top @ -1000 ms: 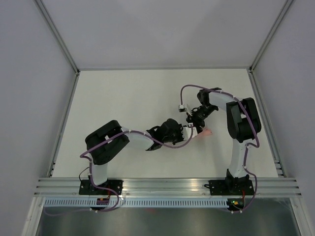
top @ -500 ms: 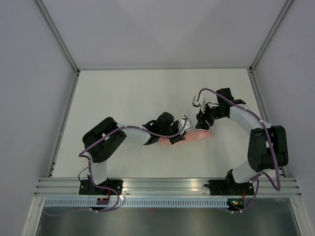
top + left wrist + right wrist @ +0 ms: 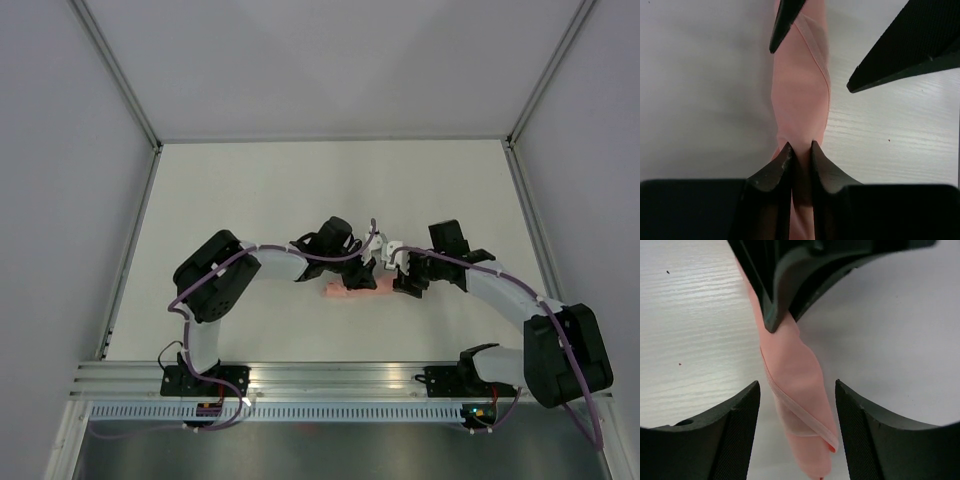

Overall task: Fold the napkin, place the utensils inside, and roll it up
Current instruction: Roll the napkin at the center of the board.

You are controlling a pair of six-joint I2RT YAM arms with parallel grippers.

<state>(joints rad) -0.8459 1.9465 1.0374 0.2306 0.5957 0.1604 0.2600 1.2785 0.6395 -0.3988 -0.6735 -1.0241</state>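
The left arm [image 3: 215, 290] rose from its base, bent at the elbow and stretched its forearm rightward over the middle of the table [image 3: 250, 200], wrist tipped down. Its gripper [image 3: 799, 150] had the fingers pinched nearly together on the napkin [image 3: 802, 90], clamping it around its middle. The napkin lay on the table near the middle as a narrow pink roll with a hem edge winding along it. The right arm [image 3: 560, 350] folded low at the near right, its forearm reaching leftward towards the other arm. Its gripper [image 3: 797, 390] stood wide apart, one finger on each side of one end of the roll, gripping nothing.
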